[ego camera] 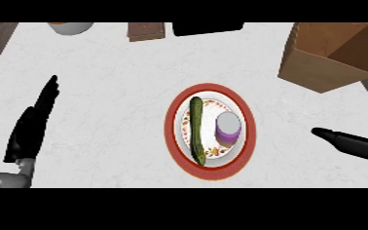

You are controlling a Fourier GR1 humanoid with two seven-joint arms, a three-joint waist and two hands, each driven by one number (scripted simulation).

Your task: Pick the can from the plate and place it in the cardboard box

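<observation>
A red-rimmed plate (210, 90) is seen near the middle of the white counter (108, 68), and the can (229, 128) is standing upright on its right half, with a grey top and a purple side. Just beside the can, on the left half of the same plate, a long green cucumber (196, 129) is laid, running from the far side of the plate towards the near side. The cardboard box (316, 63) is placed at the far right of the counter, well apart from the plate, and its top is open. The left hand (30, 126) is seen at the left edge, with the fingers held straight and pointing away; nothing is held in it. Of the right hand (345, 141) only straight black fingers are shown at the right edge, pointing towards the plate but apart from it, and nothing is gripped. At the far edge a pale bowl (70, 28), a brown block (146, 30) and a black object (208, 28) are partly visible.
</observation>
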